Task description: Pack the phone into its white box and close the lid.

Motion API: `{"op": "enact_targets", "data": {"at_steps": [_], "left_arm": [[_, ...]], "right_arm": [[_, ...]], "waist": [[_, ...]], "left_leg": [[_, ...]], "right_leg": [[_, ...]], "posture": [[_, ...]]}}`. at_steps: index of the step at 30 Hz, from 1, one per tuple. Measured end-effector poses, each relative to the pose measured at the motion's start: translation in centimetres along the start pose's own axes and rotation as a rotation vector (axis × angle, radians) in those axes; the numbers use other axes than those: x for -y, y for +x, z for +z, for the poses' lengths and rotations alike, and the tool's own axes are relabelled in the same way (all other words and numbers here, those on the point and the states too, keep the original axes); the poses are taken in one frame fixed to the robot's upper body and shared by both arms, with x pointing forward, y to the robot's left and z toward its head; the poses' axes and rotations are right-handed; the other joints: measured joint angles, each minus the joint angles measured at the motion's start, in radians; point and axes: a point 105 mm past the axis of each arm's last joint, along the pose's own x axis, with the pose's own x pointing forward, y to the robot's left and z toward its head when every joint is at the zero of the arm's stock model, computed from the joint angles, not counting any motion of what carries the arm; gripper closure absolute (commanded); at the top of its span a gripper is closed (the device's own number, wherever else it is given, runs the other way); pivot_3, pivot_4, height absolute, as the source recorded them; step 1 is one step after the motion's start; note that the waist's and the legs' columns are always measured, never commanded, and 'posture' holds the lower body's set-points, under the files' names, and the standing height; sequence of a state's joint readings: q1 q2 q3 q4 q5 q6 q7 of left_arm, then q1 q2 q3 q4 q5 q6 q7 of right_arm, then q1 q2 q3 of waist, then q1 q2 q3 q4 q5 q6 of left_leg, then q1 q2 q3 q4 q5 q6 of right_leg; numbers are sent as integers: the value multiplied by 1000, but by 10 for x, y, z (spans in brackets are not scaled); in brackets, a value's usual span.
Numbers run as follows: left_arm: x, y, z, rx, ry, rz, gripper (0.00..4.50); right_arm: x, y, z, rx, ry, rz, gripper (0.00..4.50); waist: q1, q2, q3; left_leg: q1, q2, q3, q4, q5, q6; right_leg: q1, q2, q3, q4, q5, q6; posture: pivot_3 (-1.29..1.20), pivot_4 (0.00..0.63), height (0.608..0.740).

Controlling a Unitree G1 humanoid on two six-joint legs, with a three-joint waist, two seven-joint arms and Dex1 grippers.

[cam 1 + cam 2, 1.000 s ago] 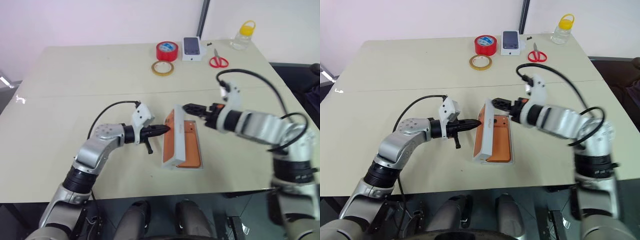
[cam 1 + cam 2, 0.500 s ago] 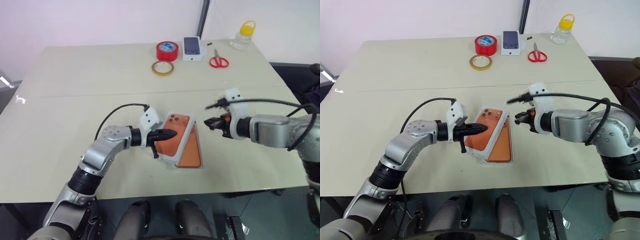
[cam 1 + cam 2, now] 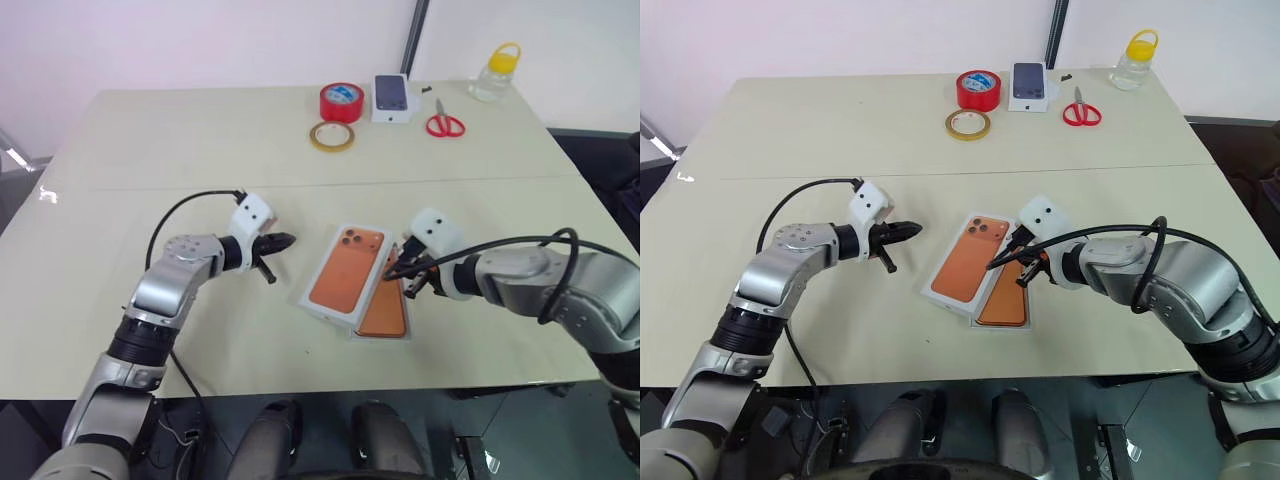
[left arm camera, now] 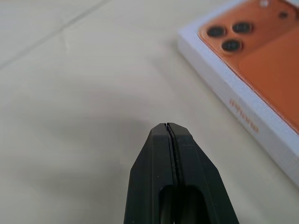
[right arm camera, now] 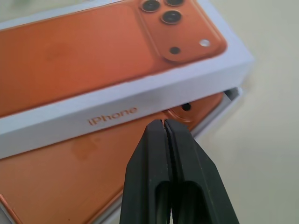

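Orange is showing in two layers: the slim orange smartphone with rounded corners (image 5: 70,186) is lying in the shallow white cardboard tray (image 5: 232,95), and the shallow white cardboard lid with the orange phone print on its outer face (image 3: 345,280) is resting askew over it, one long side propped on the tray, the other apparently down on the pale beige surface (image 3: 200,140), though that far edge is hard to read. So the packing step is looking done and the closing step is in hand, unfinished.

The right tool (image 5: 165,125), fingers pressed together and pinching nothing, is pointing at the lid's lettered side wall, just in front of its tips, with the phone's uncovered part beneath. The left tool (image 4: 167,126), also pressed together and empty, is hovering over bare surface, the lid's corner lying ahead of it and off to one side, apart from it.

Next, I judge, the lid is needing to be slid square over the tray from both sides, then pressed down evenly so its walls sleeve the tray without catching.
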State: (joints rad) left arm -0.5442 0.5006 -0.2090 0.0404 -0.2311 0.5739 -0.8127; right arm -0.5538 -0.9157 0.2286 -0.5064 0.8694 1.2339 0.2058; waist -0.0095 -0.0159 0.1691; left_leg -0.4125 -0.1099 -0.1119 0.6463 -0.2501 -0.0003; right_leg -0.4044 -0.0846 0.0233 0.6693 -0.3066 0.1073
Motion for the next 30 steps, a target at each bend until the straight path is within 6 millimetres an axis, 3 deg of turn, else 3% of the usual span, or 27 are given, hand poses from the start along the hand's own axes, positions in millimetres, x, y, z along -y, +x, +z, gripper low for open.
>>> {"op": "enact_targets", "data": {"at_steps": [7,20,30], "left_arm": [[41,19,1,-4,18,-193,4500],[65,13,19,18,42,-315,4500],[80,16,18,16,47,-363,4500]], "right_arm": [[-1,2,-2,-15,-14,3,4438],[2,-4,-12,-58,-42,-20,4438],[6,-8,-18,-73,-44,-29,4438]], "waist": [[-2,0,0],[-1,0,0],[-1,0,0]], "left_leg": [[0,0,0,0,0,0],[0,0,0,0,0,0],[0,0,0,0,0,0]], "right_leg": [[0,0,0,0,0,0],[0,0,0,0,0,0],[0,0,0,0,0,0]], "posture": [[0,150,740],[0,150,740],[0,150,740]]}}
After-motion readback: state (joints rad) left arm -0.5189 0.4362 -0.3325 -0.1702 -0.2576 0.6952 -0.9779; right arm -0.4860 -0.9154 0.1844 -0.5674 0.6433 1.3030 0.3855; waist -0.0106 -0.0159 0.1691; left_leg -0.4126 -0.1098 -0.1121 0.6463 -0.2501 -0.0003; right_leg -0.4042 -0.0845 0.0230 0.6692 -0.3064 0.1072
